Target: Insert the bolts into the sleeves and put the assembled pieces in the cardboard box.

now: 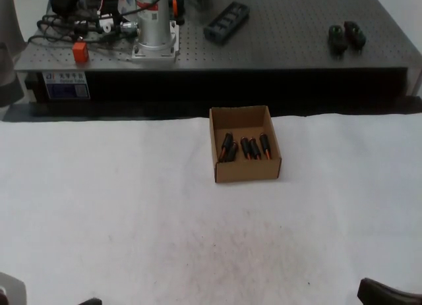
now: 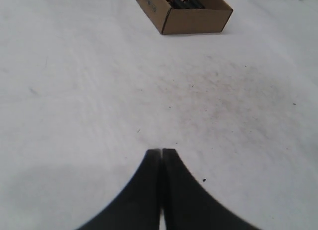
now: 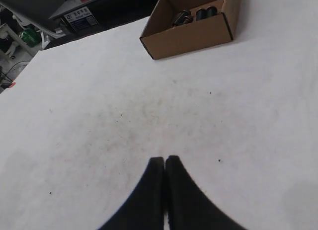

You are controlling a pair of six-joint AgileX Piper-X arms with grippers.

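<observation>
The left gripper hangs over the white-covered bench, jaws pressed together. Well beyond, cut by the frame's edge, the cardboard box holds dark pieces.

Left claw and right claw are each closed tight, tips touching.

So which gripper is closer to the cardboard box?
Right, narrowly. The right gripper and left gripper both sit shut over the cloth, well short of the cardboard box.

Matt cardboard box, fuzzy white cloth.
</observation>
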